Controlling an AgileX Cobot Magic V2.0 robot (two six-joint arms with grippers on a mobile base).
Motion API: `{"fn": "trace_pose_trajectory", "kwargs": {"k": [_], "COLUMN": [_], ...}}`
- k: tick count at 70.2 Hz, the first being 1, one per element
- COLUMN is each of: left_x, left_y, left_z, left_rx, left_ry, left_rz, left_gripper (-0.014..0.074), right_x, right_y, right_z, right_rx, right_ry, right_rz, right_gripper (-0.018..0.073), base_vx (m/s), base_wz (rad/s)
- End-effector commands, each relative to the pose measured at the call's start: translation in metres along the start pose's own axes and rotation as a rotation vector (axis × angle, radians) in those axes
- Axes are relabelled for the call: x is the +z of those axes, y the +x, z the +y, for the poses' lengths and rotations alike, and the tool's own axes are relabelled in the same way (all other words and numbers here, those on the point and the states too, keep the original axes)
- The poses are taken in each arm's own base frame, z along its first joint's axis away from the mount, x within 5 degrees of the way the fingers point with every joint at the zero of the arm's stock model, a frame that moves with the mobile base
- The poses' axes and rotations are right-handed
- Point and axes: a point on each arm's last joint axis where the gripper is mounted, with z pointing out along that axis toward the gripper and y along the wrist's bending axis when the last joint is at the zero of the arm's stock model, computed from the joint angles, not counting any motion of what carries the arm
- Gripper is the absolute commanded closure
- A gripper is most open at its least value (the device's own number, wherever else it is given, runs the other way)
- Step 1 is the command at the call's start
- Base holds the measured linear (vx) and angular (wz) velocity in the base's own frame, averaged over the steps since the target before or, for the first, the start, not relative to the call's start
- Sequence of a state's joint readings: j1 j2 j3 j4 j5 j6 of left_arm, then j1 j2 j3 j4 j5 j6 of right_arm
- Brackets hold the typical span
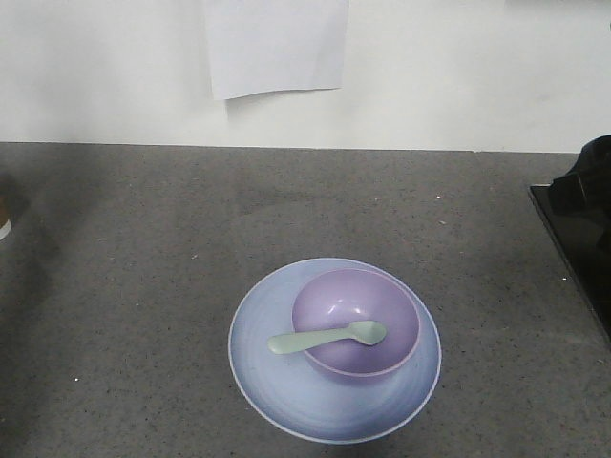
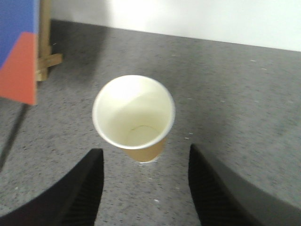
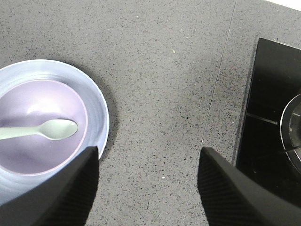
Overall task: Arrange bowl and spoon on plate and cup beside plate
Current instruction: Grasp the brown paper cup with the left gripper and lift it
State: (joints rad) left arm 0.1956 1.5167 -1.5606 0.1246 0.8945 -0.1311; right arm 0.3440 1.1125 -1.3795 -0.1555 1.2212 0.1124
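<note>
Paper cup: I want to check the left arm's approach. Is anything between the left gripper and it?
Nothing visible. In the left wrist view the paper cup stands just ahead of the open left gripper, with only bare countertop between. The blue-and-orange board sits off to the left, outside that path.

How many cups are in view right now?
1. The cup stands upright on the counter just ahead of the open left gripper, untouched. The sliver at the front view's left edge is likely the same one.
</note>
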Motion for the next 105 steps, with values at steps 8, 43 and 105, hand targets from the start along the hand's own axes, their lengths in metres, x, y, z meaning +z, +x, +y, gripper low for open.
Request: {"fn": "trace_pose_trajectory", "kwargs": {"k": [8,43,105], "left_x": [0.009,0.054,0.111], "left_y": [-0.014,-0.011,-0.001], "left_z": [0.015,0.028,0.034], "left_rx": [-0.06,-0.094,-0.127], "left_ry": [-0.024,-0.054,-0.064], "left_rz": [-0.101,-0.06,-0.02], "left_gripper": [0.0198,0.0198,0.0201], "right_x": [-0.013,-0.013,-0.013], "right_y": [-0.008,-0.012,-0.013], "right_z": [-0.003,-0.003,-0.003], "right_rx": [0.006,0.005,0.006], "right_ry": [0.008,0.003,0.001], "right_rz": [-0.101,-0.144,-0.154], "right_gripper": [0.0108,0.0108,0.0108], "base_vx": [0.0,0.0,0.0], "base_wz": [0.0,0.0,0.0]}}
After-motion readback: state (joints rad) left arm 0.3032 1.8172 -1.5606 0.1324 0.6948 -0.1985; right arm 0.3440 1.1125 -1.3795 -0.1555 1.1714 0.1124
